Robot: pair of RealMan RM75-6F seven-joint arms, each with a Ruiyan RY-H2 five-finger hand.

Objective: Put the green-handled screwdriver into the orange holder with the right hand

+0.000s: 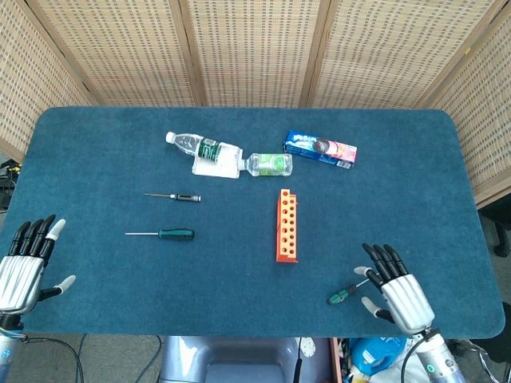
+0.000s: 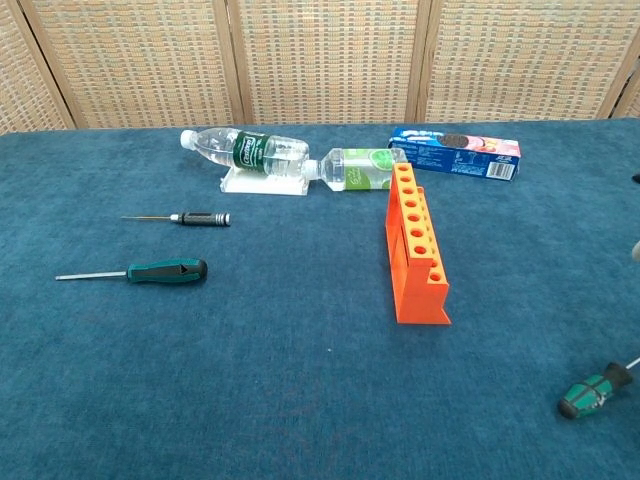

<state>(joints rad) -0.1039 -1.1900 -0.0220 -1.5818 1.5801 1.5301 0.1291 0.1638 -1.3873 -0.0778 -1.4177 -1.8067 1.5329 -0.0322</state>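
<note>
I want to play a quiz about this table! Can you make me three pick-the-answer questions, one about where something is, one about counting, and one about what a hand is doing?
1. Where does the small green-and-black-handled screwdriver lie?
A. inside the orange plastic holder with a row of holes
B. on the blue cloth, close by the right hand
C. on top of the blue biscuit box

2. How many screwdrivers lie on the table?
A. one
B. three
C. five

3. What is the right hand doing?
A. holding a bottle
B. pressing on the holder
C. holding nothing, fingers spread

Answers: 1 B, it lies near the table's front edge beside the fingers; 2 B, two lie at the left, one by the right hand; 3 C, nothing is in its spread fingers.
</note>
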